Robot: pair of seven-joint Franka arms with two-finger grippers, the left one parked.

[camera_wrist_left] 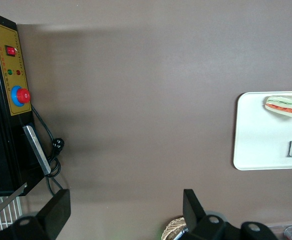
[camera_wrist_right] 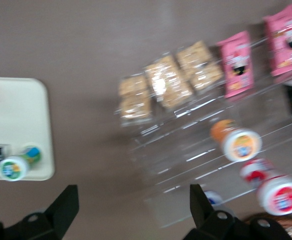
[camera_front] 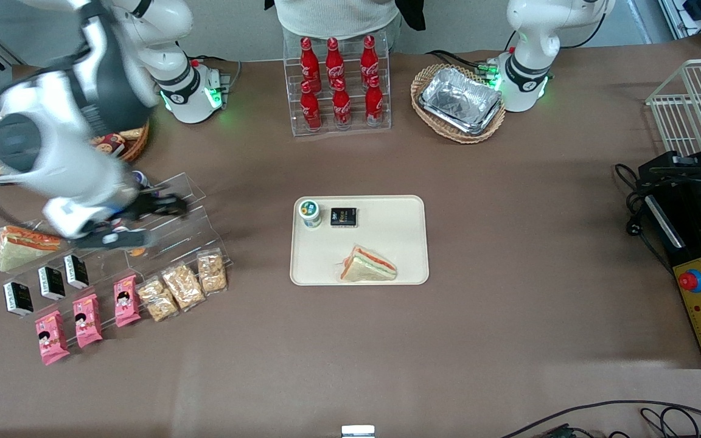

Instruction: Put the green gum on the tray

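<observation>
The green gum point(camera_front: 310, 213), a small white bottle with a green label, stands upright on the cream tray point(camera_front: 387, 243), in the corner toward the working arm's end and farthest from the front camera. It also shows in the right wrist view as the green gum point(camera_wrist_right: 15, 166) on the tray point(camera_wrist_right: 16, 115). My gripper point(camera_front: 171, 204) hangs above the clear acrylic rack point(camera_front: 174, 243), well away from the tray toward the working arm's end. The gripper point(camera_wrist_right: 133, 207) is open and nothing is between its fingers point(camera_wrist_right: 66, 206).
On the tray lie a black packet point(camera_front: 344, 216) and a sandwich point(camera_front: 367, 266). The rack holds orange-lidded point(camera_wrist_right: 235, 142) and red-lidded point(camera_wrist_right: 280, 192) bottles, snack bags point(camera_front: 183, 285), and pink packets point(camera_front: 86, 319). Cola bottles point(camera_front: 339, 85) and a wicker basket point(camera_front: 459, 103) stand farther back.
</observation>
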